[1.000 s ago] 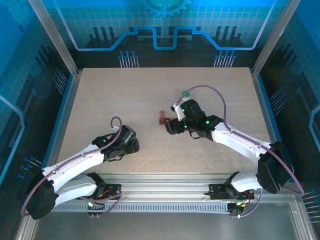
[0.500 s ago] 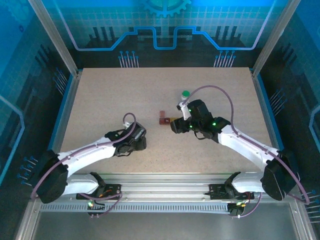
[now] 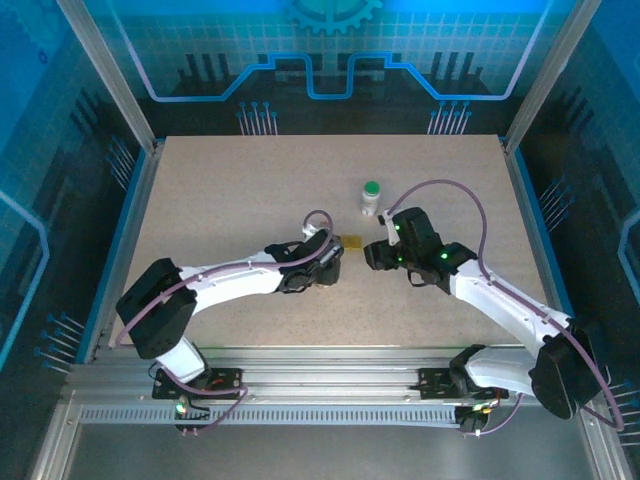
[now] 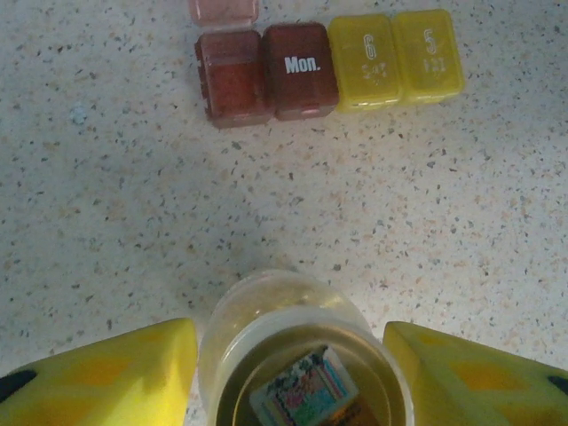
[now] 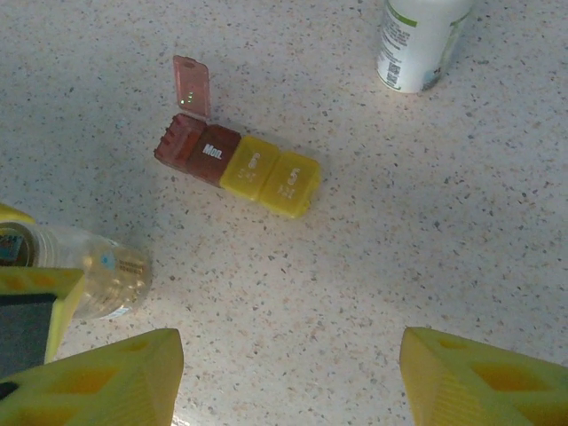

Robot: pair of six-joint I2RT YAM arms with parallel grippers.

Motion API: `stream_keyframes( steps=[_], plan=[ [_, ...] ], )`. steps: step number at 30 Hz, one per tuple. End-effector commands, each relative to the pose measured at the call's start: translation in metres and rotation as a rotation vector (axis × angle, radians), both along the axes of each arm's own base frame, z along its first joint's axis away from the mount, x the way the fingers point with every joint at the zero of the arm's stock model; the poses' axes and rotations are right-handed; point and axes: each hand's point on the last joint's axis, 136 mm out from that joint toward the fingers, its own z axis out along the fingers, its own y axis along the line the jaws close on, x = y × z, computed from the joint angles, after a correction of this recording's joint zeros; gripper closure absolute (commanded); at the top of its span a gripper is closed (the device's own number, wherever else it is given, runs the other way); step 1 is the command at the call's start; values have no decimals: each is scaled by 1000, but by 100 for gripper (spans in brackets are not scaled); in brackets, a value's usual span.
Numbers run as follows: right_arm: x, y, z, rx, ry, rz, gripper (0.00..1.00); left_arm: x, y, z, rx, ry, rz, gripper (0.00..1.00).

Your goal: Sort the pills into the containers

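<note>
Containers [image 4: 302,62], a row of small square dark red-brown and yellow plastic boxes, lie on the speckled counter [image 4: 426,204] ahead of the left gripper [image 4: 293,364], clamped on a clear open bottle [image 4: 266,302] best tipped slowly over the open-lidded box, while the right gripper [image 5: 284,373] hangs wide, empty.

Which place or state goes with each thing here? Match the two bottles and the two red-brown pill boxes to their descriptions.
Things
1. clear bottle
2. white bottle
3. Mon. box
4. end red-brown box

Place or state
A. stands upright, apart from the boxes
B. lid flipped open
C. between the left fingers
D. lid shut, touching a yellow box

Pairs: 1-C, 2-A, 3-D, 4-B
</note>
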Motion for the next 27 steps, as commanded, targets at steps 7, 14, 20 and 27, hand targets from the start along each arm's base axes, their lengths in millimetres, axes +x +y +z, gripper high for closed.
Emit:
stream_keyframes(
  steps=[7,14,20,27],
  plan=[
    [-7,-3,8,7,9,17,33,6,15,66,-79,-149,4,28],
    [-13,44,18,-26,54,156,34,-5,94,111,-137,-291,108,24],
    [-14,82,5,-134,142,229,34,-17,138,116,-142,-376,155,23],
    [-16,113,-8,-265,184,297,30,-25,147,113,-166,-421,169,22]
  ],
)
